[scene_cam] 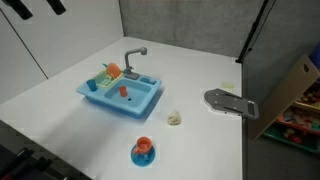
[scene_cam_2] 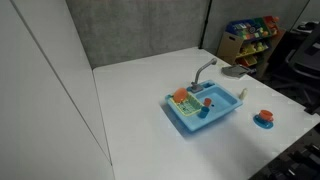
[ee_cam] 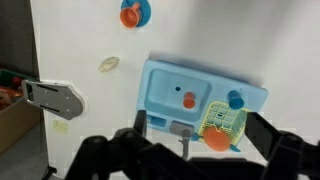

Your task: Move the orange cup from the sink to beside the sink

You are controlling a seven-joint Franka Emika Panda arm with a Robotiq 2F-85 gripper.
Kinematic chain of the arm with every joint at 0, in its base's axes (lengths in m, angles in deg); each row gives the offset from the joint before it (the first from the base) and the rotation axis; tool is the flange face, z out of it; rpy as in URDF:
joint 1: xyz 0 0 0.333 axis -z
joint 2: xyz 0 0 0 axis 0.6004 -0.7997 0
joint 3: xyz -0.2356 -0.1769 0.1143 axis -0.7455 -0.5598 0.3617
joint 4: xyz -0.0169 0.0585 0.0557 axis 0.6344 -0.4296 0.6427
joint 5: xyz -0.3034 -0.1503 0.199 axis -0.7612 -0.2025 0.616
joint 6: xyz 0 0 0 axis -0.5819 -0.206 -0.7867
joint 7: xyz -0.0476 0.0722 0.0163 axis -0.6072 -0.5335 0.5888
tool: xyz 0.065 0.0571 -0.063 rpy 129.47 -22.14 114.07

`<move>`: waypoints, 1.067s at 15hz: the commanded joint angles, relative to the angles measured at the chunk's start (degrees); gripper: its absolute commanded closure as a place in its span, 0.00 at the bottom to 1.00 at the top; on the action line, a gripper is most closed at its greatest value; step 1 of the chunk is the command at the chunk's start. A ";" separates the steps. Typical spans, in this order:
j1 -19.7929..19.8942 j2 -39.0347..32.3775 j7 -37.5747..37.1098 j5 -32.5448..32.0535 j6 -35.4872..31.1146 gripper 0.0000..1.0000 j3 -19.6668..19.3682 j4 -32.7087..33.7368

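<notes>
My tool (ee_cam: pixel 190 152) hangs wide and empty; the orange cup (ee_cam: pixel 188 101) sits mid-basin in the sink (ee_cam: pixel 158 78), in line with its gap.

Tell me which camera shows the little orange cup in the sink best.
The wrist view: it looks straight down into the sink, so the orange cup stands clear against the blue floor. In both exterior views the cup is a small speck seen at a slant.
</notes>
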 commanded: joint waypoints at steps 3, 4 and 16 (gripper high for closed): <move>-0.32 -0.02 -0.17 -0.18 0.22 0.00 -0.24 0.15; -0.32 -0.02 -0.17 -0.18 0.22 0.00 -0.24 0.15; 0.16 -8.30 -6.26 0.87 14.76 0.00 1.57 12.79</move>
